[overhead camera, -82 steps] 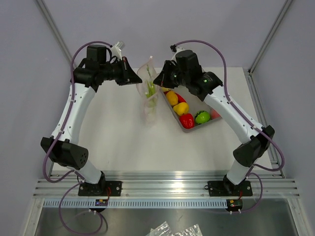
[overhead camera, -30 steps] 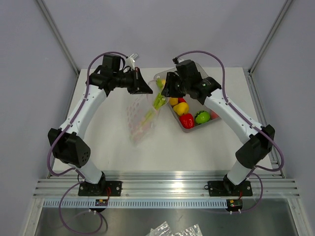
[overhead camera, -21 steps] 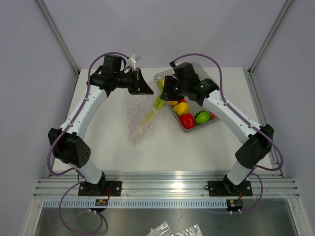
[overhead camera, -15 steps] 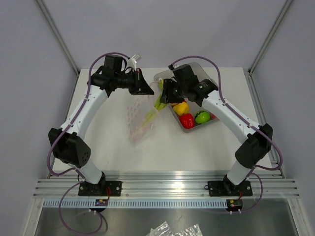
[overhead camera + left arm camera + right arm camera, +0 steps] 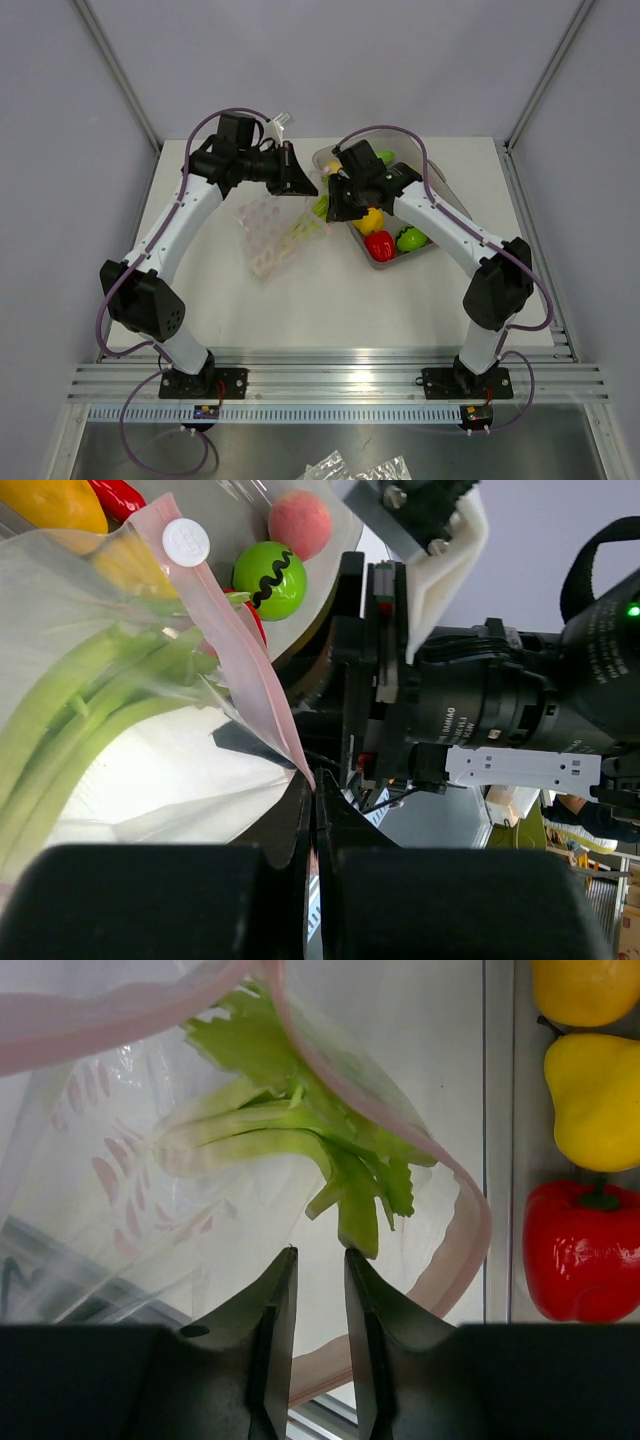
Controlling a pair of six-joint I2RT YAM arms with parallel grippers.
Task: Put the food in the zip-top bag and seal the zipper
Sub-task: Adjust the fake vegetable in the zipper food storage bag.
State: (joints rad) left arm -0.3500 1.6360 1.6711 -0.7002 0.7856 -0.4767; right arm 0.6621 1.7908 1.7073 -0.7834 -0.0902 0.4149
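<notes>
Table [image 5: 430, 300] bears bag [image 5: 268, 240], running lower-left to upper-right, mouth hidden under both arms; left gripper [image 5: 312, 792] pinches its rim; right gripper [image 5: 318, 1260] hold unclear.

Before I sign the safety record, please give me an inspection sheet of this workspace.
Surface: white table, bag partly resting on it.
Job's things: zip-top bag open, celery inside; yellow food, red pepper in tray.
Clutter: crumpled plastic below front rail.
Grippers: left gripper shut on bag edge; right gripper at bag mouth, grip unclear.
Cables: purple cables along arms, nothing snagged seen.
Surroundings: grey walls.
</notes>
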